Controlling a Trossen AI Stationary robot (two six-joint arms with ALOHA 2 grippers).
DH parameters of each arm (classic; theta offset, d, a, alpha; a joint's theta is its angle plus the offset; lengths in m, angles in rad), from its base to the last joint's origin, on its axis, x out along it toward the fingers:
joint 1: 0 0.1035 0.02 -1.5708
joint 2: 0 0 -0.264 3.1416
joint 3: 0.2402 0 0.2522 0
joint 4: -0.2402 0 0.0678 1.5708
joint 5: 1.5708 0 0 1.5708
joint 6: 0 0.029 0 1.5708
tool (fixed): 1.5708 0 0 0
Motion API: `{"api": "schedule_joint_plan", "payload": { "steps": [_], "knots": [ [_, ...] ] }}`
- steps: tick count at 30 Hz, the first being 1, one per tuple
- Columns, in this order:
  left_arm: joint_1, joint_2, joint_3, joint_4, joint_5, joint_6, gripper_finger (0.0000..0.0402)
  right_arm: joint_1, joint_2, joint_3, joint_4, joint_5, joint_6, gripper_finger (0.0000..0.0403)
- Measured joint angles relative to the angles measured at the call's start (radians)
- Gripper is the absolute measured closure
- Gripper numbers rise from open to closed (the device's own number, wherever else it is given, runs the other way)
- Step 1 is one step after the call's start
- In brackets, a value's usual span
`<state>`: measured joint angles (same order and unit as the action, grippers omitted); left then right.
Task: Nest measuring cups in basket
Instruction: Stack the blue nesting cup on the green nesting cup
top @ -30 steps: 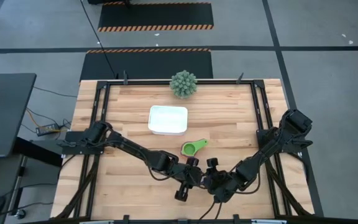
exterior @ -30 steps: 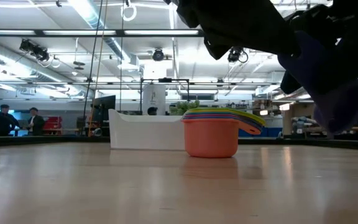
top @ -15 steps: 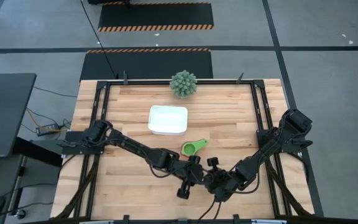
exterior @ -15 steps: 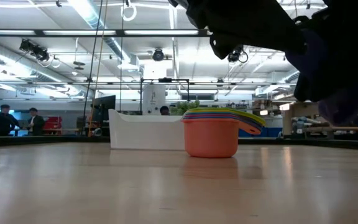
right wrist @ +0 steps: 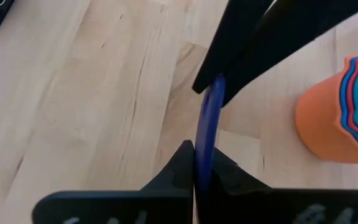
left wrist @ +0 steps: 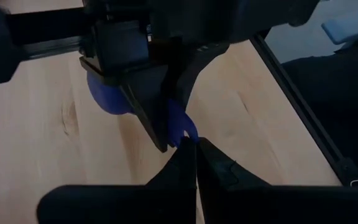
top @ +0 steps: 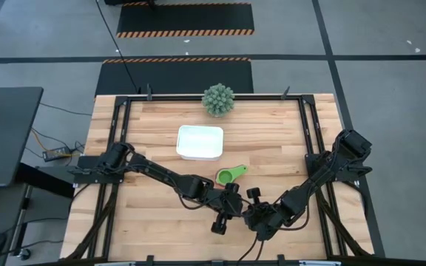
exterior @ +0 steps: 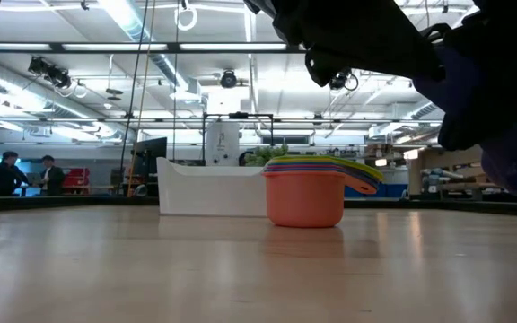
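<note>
Near the table's (top: pixel 161 222) front edge, a dark blue cup (left wrist: pixel 107 99) is pinched by its thin handle between the two grippers. The left gripper (left wrist: pixel 196 149) is seen pressed onto the handle's tip, and the right gripper (right wrist: pixel 194 163) is seen clamped on the same handle edge-on; the handle's long axis runs from one gripper to the other. The rounded bowl is shown in the left wrist view and the low view. Farther back, near the table's middle, a nested stack of cups (exterior: pixel 308 190) stands upright, orange outermost, green innermost, handles pointing toward the right edge. Behind it the white basket (top: pixel 200 142) is seen.
</note>
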<state>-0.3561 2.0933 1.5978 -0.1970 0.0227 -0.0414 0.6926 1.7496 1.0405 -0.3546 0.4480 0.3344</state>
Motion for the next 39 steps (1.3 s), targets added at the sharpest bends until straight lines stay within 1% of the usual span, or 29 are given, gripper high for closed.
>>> {"api": "schedule_joint_plan", "payload": {
  "steps": [6,9,13,15,17,19,21,22,24,29,32,35,39],
  "knots": [
    [0.0,0.0,0.0,0.0,-0.003,0.001,0.0399,0.0,0.0,0.0,0.0,0.0,0.012,0.0393],
    [-0.005,0.0,0.0,-0.005,-0.06,0.009,0.0381,0.0,0.0,-0.001,-0.005,0.0,0.036,0.0393],
    [-0.019,-0.01,0.0,-0.034,-0.187,0.024,0.0326,-0.001,0.0,-0.001,-0.016,0.0,0.092,0.0393],
    [-0.027,-0.02,0.0,-0.041,-0.269,0.024,0.0297,-0.002,-0.001,-0.001,-0.045,0.008,0.138,0.0393],
    [-0.045,-0.026,0.0,-0.061,-0.37,0.027,0.0277,-0.002,-0.001,-0.001,-0.077,0.042,0.197,0.0393],
    [-0.068,-0.027,0.0,-0.073,-0.492,0.027,0.0266,-0.001,-0.001,-0.001,-0.103,0.075,0.251,0.0393],
    [-0.097,-0.027,0.0,-0.096,-0.614,0.027,0.0264,0.002,-0.001,-0.001,-0.119,0.109,0.294,0.0393],
    [-0.109,-0.027,0.0,-0.105,-0.662,0.024,0.0265,0.006,-0.001,-0.001,-0.126,0.124,0.307,0.0393],
    [-0.131,-0.027,0.0,-0.137,-0.715,0.005,0.0267,0.015,-0.001,-0.001,-0.132,0.149,0.323,0.0393],
    [-0.161,-0.027,-0.001,-0.15,-0.746,-0.023,0.0271,0.026,-0.035,-0.009,-0.132,0.203,0.327,0.0393],
    [-0.172,-0.027,-0.001,-0.172,-0.748,-0.03,0.0271,0.027,-0.091,-0.065,-0.109,0.225,0.325,0.0393],
    [-0.177,-0.027,-0.001,-0.187,-0.737,-0.04,0.0271,0.024,-0.165,-0.165,0.001,0.236,0.317,0.0393],
    [-0.174,-0.027,-0.001,-0.171,-0.702,-0.055,0.0271,0.013,-0.267,-0.312,0.237,0.296,0.293,0.0393]
  ]
}}
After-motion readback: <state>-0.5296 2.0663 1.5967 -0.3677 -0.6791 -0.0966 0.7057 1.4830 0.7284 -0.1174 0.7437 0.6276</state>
